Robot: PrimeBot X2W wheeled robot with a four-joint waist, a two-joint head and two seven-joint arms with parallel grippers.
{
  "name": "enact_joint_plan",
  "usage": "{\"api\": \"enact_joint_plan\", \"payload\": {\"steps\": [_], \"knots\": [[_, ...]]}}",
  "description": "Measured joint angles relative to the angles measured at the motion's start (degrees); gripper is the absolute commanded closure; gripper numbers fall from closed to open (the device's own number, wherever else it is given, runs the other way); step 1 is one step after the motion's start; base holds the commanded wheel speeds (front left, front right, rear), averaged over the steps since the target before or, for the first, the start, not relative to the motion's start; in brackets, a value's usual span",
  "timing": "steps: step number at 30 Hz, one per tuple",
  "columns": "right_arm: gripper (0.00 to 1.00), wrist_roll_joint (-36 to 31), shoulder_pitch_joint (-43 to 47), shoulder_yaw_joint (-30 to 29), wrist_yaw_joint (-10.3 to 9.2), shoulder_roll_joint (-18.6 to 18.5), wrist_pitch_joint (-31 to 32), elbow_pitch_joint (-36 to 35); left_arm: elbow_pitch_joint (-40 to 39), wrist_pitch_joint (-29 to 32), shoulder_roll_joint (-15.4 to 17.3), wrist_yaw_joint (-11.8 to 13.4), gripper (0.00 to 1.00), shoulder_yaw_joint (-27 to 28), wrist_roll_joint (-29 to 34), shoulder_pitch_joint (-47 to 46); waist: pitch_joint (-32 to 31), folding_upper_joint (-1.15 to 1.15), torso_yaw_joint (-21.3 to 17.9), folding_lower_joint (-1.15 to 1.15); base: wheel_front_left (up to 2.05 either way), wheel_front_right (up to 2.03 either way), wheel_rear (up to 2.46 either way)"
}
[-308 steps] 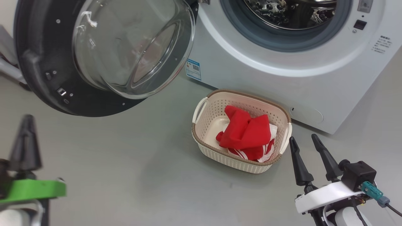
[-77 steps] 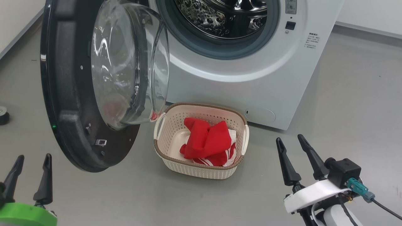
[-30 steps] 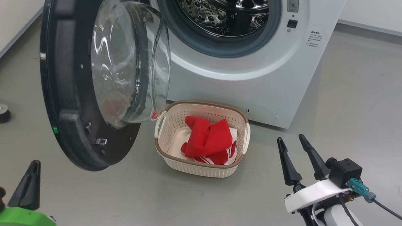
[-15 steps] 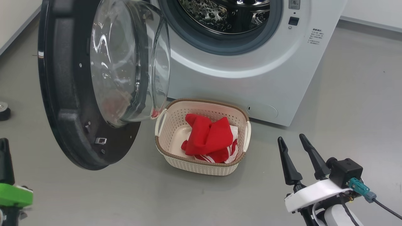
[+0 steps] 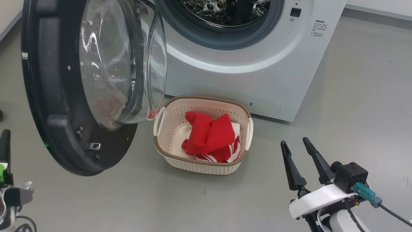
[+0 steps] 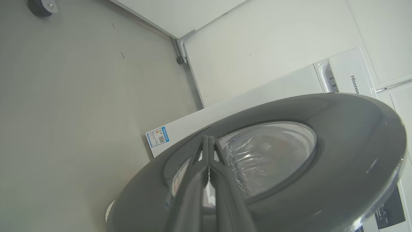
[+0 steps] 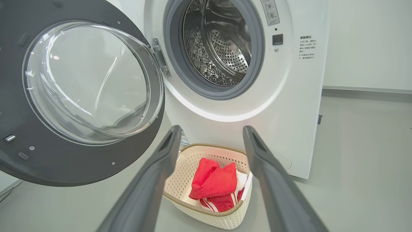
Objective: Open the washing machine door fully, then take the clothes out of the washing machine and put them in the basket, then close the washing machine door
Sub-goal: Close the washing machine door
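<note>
The black washing machine door (image 5: 61, 106) hangs open at the left, its glass bowl (image 5: 119, 64) facing the white washing machine (image 5: 244, 77). The steel drum (image 7: 222, 48) looks bare. On the floor before the machine sits the cream basket (image 5: 202, 166) with the red clothes (image 5: 209, 135) inside. My right gripper (image 5: 294, 141) stands open and empty, right of the basket. My left gripper (image 6: 208, 139) is shut and empty, pointing at the door's glossy outer face (image 6: 347, 154). One of its dark fingers (image 5: 4, 145) shows at the left edge.
Grey floor (image 5: 354, 96) stretches open to the right of the machine. A white wall with a baseboard corner (image 6: 183, 48) stands behind the door side. A small dark caster (image 6: 40, 4) rests on the floor. A blue label sticker (image 6: 157, 137) marks the machine's side.
The head view has shifted slightly. My left gripper, open earlier, has slid out to the view's left edge and is shut. The right gripper, basket and clothes stay put.
</note>
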Motion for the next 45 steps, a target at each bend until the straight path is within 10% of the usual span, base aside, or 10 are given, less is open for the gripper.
{"api": "enact_joint_plan", "payload": {"steps": [10,45], "knots": [[0.00,0.0,0.0,-0.4,0.01,0.0,0.0,0.1,0.6,11.8,-1.3,7.1,1.00,1.1,-10.4,-2.0,0.2,0.00,-1.0,0.00,0.00,0.00,0.00],[0.00,0.0,0.0,0.7,0.02,0.4,0.0,1.2,-2.8,26.8,-2.4,8.7,1.00,0.2,-20.9,0.0,-1.9,0.00,-4.4,0.00,0.00,0.00,0.00]]}}
